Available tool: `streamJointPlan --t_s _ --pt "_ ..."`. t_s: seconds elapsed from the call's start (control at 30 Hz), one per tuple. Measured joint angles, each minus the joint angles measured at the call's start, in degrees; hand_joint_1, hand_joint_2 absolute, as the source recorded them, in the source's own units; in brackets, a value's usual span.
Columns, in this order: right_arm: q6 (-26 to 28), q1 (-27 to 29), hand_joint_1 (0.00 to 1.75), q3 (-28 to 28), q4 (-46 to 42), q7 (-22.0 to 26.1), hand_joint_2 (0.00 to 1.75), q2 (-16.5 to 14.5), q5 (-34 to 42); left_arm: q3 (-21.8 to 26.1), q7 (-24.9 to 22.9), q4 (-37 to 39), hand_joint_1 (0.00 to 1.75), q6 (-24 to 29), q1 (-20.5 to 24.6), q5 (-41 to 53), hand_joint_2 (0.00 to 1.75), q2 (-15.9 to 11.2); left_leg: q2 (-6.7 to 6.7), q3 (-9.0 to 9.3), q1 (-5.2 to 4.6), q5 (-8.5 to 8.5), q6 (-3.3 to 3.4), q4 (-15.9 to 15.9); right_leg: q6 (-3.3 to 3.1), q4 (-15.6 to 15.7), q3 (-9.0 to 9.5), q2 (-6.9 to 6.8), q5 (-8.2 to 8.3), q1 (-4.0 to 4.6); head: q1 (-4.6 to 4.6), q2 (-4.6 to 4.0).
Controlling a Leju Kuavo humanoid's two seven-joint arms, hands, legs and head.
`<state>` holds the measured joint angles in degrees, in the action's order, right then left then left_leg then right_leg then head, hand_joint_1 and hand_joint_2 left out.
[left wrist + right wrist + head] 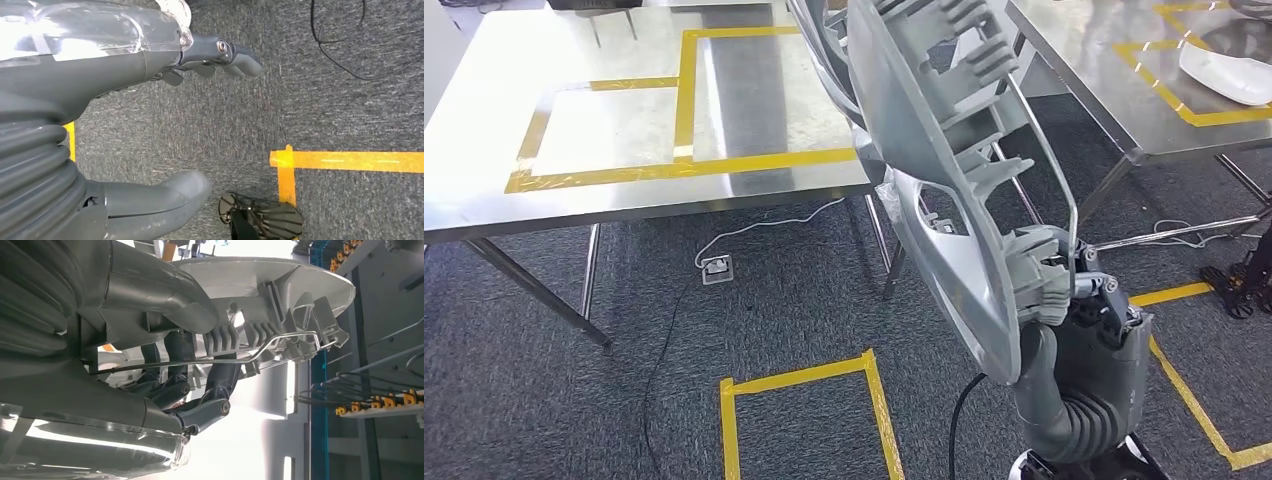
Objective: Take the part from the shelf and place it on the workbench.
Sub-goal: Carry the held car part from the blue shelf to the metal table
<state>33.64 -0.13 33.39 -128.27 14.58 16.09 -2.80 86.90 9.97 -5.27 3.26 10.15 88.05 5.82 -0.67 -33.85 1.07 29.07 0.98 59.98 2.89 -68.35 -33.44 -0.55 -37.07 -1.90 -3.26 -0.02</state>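
Note:
A large grey moulded plastic part (pixel 934 170) with ribs and a thin metal rod stands upright in the middle of the head view. My right hand (pixel 1064 285) grips it at its lower end, thumb and fingers wrapped around the ribbed edge. The right wrist view shows the same part (pixel 260 295) close up, with my right hand's fingers (pixel 200 410) curled onto it. The steel workbench (pixel 494 150) marked with yellow tape lies ahead on the left. My left hand (pixel 200 55) hangs over the carpet with its fingers apart, holding nothing.
A second steel table (pixel 1104 80) at the right carries a white part (pixel 1229 70). Grey carpet below has yellow tape squares (pixel 804 390), a floor socket (pixel 717 268) with a white cable, and a black cable. A dark stand (pixel 1239 285) sits at the right edge.

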Motion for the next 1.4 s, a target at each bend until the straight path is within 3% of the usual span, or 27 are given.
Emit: streamJointPlan --t_s 0.03,0.07,0.1,0.17,0.23,0.27,0.33,0.4,0.47,0.57,0.63,0.7,0.77,0.8,0.87,0.9,0.97,1.03,1.1,1.13,1.17,1.2,1.27,1.3,1.33,1.4 --pt "-0.02 0.01 1.75 0.01 0.01 0.03 1.75 0.00 0.01 0.00 0.00 0.00 0.00 0.00 -0.01 0.02 1.75 0.01 0.03 0.23 -0.28 0.24 0.28 0.00 -0.23 -3.70 -2.39 0.02 -0.90 0.20 -0.37 0.00" --pt "-0.02 0.03 1.75 0.01 0.02 0.04 1.75 0.00 0.03 0.00 0.00 0.00 0.00 0.00 -0.02 0.04 1.75 0.01 0.11 0.53 -0.60 0.50 0.53 0.00 -0.62 -5.77 -4.13 0.03 -0.70 0.46 -0.69 0.00" --pt "-0.02 0.05 1.75 0.01 0.03 0.04 1.75 0.00 0.08 0.00 0.00 0.00 0.00 0.00 -0.02 0.05 1.75 0.01 0.22 0.90 -0.96 0.78 0.70 0.00 -1.21 -5.60 -4.81 0.08 0.71 0.80 -0.96 -0.01" --pt "-0.02 0.05 1.75 -0.01 0.02 0.05 1.75 0.00 0.19 0.00 0.01 0.00 0.00 0.00 0.01 0.07 1.75 0.06 0.48 1.83 -1.60 1.38 0.97 -0.10 -3.14 0.37 -3.42 0.30 5.91 1.84 -1.46 0.01" --pt "-0.02 0.01 1.75 -0.01 -0.03 0.11 1.75 -0.01 0.23 0.00 0.03 0.01 0.00 0.02 0.07 0.08 1.75 0.27 0.65 2.41 -1.94 1.80 0.95 -0.28 -5.30 6.36 -1.21 0.39 9.12 2.84 -1.09 0.01" --pt "-0.02 -0.03 1.75 -0.01 -0.06 0.15 1.75 -0.02 0.24 0.00 0.04 0.01 0.00 0.03 0.08 0.08 1.75 0.37 0.67 2.44 -1.86 1.88 0.81 -0.40 -6.09 7.92 -0.58 0.38 9.38 3.20 -0.90 0.01" --pt "-0.02 -0.06 1.75 -0.01 -0.13 0.21 1.75 -0.02 0.24 0.00 0.03 0.00 0.00 0.02 0.13 0.09 1.75 0.45 0.61 2.46 -1.64 1.85 0.37 -0.77 -6.68 9.46 0.13 0.37 9.07 3.44 -0.98 0.01" --pt "-0.02 0.00 1.75 0.01 -0.15 0.22 1.75 -0.04 0.26 0.00 0.03 0.01 0.00 0.01 0.15 0.12 1.75 0.46 0.63 2.40 -1.64 2.39 -0.07 -0.33 -6.35 11.62 1.42 0.21 9.44 3.00 -1.24 0.02" --pt "-0.02 0.03 1.75 0.02 -0.15 0.25 1.75 -0.11 0.30 0.00 0.04 0.03 0.00 0.02 0.15 0.15 1.75 0.43 0.81 1.37 -1.51 3.85 -0.58 2.15 -5.86 13.28 2.67 -0.04 9.84 2.46 -0.96 0.02" --pt "-0.02 0.00 1.75 0.01 -0.15 0.26 1.75 -0.13 0.31 0.00 0.04 0.04 0.00 0.02 0.15 0.16 1.75 0.43 0.91 0.30 -1.32 4.86 -0.88 4.20 -5.87 13.54 2.96 -0.06 9.84 2.33 -0.69 0.02" --pt "0.03 0.01 1.75 0.01 -0.14 0.27 1.75 -0.21 0.32 0.00 0.03 0.04 0.00 0.02 0.11 0.17 1.75 0.33 0.94 -1.91 -0.97 6.21 -1.35 7.91 -5.58 13.52 3.11 -0.09 9.64 2.16 -0.40 0.02" --pt "0.13 0.12 1.75 0.01 0.00 0.28 1.75 -0.38 0.35 0.00 -0.01 0.04 0.00 0.02 -0.02 0.19 1.75 -0.03 0.72 -4.18 0.09 4.23 -2.81 9.54 -4.35 13.06 3.91 -0.04 8.58 1.37 0.25 0.02" --pt "0.20 0.20 1.75 0.01 0.15 0.29 1.75 -0.46 0.37 0.00 -0.02 0.06 0.00 0.02 -0.09 0.18 1.75 -0.26 0.19 -2.96 0.95 -0.23 -4.30 4.49 -2.72 11.92 4.70 0.07 6.93 0.53 1.05 0.01" --pt "0.20 0.20 1.75 0.01 0.17 0.29 1.75 -0.46 0.38 0.00 -0.02 0.07 0.00 0.02 -0.06 0.18 1.75 -0.25 -0.01 -1.91 0.99 -0.97 -4.17 2.24 -2.11 11.29 4.74 0.13 6.29 0.42 1.43 0.01" --pt "0.20 0.19 1.75 0.01 0.17 0.30 1.75 -0.47 0.39 0.00 -0.03 0.09 0.00 0.02 -0.04 0.19 1.75 -0.21 -0.14 -1.25 0.68 -0.27 -3.06 1.22 -1.27 10.71 4.73 0.20 5.56 0.46 1.59 0.00" --pt "0.20 0.17 1.75 0.01 0.18 0.30 1.75 -0.48 0.39 0.00 -0.03 0.09 0.00 0.02 -0.04 0.20 1.75 -0.26 -0.10 -1.22 0.64 -0.04 -2.21 1.18 -1.09 10.68 4.84 0.18 5.43 0.41 1.37 0.01" --pt "0.20 0.17 1.75 0.01 0.17 0.31 1.75 -0.48 0.39 0.01 -0.04 0.08 0.00 0.02 -0.06 0.22 1.75 -0.34 0.00 -0.96 0.60 0.26 -1.24 1.12 -0.79 10.01 4.75 0.14 4.68 0.27 0.82 0.01" --pt "0.20 0.18 1.75 -0.01 0.17 0.31 1.75 -0.49 0.39 0.02 -0.04 0.07 0.00 0.02 -0.02 0.25 1.75 -0.38 0.04 -0.55 0.59 0.56 -0.52 1.01 -0.58 5.28 2.47 0.15 2.27 0.26 0.13 0.00" --pt "0.22 0.24 1.75 -0.03 0.18 0.33 1.75 -0.49 0.40 0.02 -0.05 0.07 0.00 0.02 -0.01 0.30 1.75 -0.39 0.02 -0.22 0.33 0.95 0.00 1.02 -0.64 -2.49 -1.95 0.17 -0.51 0.33 -0.69 0.01" --pt "0.26 0.29 1.75 -0.03 0.19 0.34 1.75 -0.48 0.42 0.02 -0.06 0.07 0.00 0.02 -0.02 0.32 1.75 -0.38 0.05 0.00 0.14 1.17 0.18 1.02 -0.82 -5.30 -3.87 0.17 -0.89 0.37 -1.03 0.01" --pt "0.28 0.35 1.75 -0.03 0.20 0.35 1.75 -0.48 0.44 0.02 -0.07 0.07 0.00 0.02 -0.03 0.36 1.75 -0.38 0.12 0.29 -0.08 1.41 0.29 1.02 -1.15 -6.18 -4.95 0.19 -0.08 0.49 -1.28 0.01" --pt "0.32 0.41 1.75 -0.03 0.20 0.36 1.75 -0.48 0.46 0.02 -0.08 0.07 0.00 0.02 -0.02 0.39 1.75 -0.38 0.23 0.67 -0.31 1.68 0.35 1.01 -1.67 -4.98 -5.07 0.22 1.83 0.70 -1.53 0.01" --pt "0.37 0.46 1.75 -0.04 0.19 0.42 1.75 -0.47 0.48 0.02 -0.09 0.09 0.00 0.02 -0.01 0.43 1.75 -0.26 0.44 1.44 -0.60 2.22 0.41 0.91 -3.40 1.41 -3.28 0.44 6.88 1.47 -1.86 0.01" --pt "0.38 0.49 1.75 -0.04 0.17 0.46 1.75 -0.47 0.49 0.02 -0.10 0.10 0.00 0.02 0.04 0.45 1.75 -0.15 0.55 1.69 -0.66 2.40 0.35 0.83 -4.26 4.26 -2.31 0.54 8.57 1.87 -1.70 0.01" --pt "0.38 0.49 1.75 -0.05 0.16 0.51 1.75 -0.47 0.49 0.02 -0.10 0.11 0.00 0.03 0.08 0.48 1.75 -0.03 0.61 1.78 -0.58 2.48 0.16 0.69 -4.99 6.25 -1.61 0.60 9.35 2.27 -1.63 0.01" --pt "0.38 0.50 1.75 -0.10 0.15 0.56 1.75 -0.46 0.49 0.02 -0.12 0.14 0.00 0.02 0.14 0.55 1.75 0.11 0.65 1.84 -0.37 2.32 -0.48 0.09 -5.70 7.82 -1.03 0.59 9.26 2.74 -1.67 0.01"
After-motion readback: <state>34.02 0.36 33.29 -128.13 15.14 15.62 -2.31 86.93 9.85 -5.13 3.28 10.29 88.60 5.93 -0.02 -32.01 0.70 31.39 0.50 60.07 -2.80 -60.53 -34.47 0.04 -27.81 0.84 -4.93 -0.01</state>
